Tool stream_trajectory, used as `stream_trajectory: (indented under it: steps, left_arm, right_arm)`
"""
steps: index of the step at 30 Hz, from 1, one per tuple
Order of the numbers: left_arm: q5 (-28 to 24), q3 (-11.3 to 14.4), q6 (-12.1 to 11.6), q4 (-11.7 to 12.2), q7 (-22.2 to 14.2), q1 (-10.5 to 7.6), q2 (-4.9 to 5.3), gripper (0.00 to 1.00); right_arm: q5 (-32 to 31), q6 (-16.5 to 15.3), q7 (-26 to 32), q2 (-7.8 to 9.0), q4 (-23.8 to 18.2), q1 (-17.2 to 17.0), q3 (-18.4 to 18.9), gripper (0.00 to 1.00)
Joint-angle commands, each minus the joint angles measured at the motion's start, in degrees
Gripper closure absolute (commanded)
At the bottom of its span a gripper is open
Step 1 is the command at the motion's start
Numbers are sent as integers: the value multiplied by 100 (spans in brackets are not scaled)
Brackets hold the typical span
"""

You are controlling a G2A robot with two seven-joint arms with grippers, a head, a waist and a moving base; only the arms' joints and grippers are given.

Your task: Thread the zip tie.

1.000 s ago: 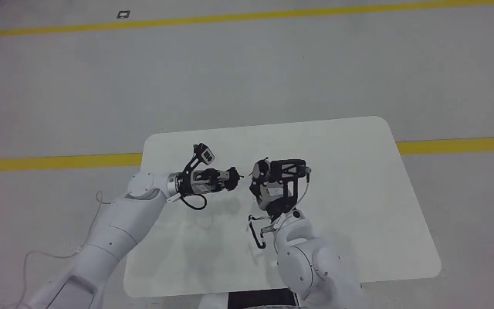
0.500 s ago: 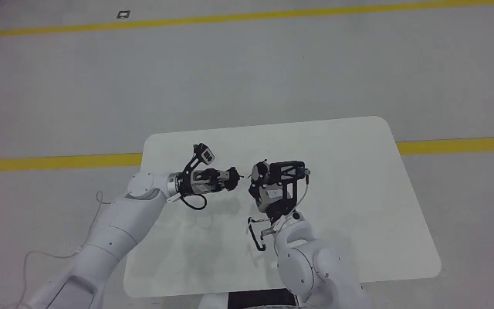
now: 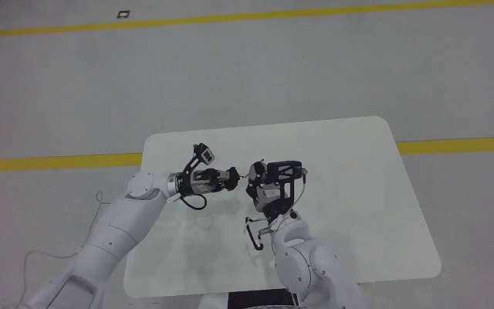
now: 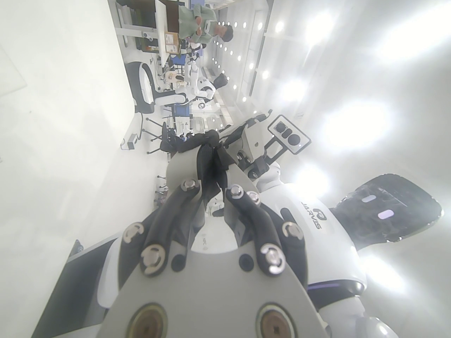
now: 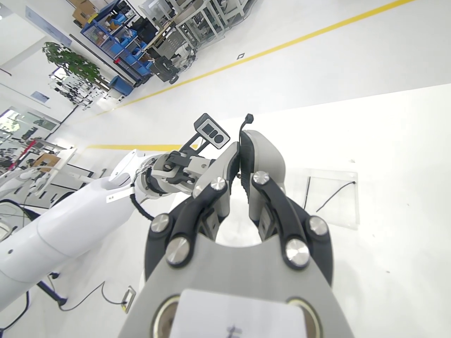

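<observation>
White table (image 3: 347, 154), grey floor (image 3: 231, 69), yellow lines (image 3: 231, 17), right pincer (image 5: 240, 144) gripping zip tie (image 5: 248, 118), left pincer (image 4: 211, 147) closed.

White tag (image 5: 112, 197) on the left arm (image 5: 63, 223); print too small to read.

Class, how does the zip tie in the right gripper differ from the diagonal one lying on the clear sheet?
The gripped zip tie is pinched in the right gripper above the table, mostly hidden; the loose zip tie lies on the clear sheet, fully visible. Both are black.
</observation>
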Motion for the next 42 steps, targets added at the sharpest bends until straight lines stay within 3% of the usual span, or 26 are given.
stream_trajectory:
  steps: [1, 42]
  left_arm:
    - [0, 0, 0, 0, 0, 0, 0, 100]
    - [0, 0, 0, 0, 0, 0, 0, 100]
  right_arm:
    - [14, -1, -13, -5, 9, 5, 6, 100]
    - [38, -1, -41, -111, 145, 46, 30, 100]
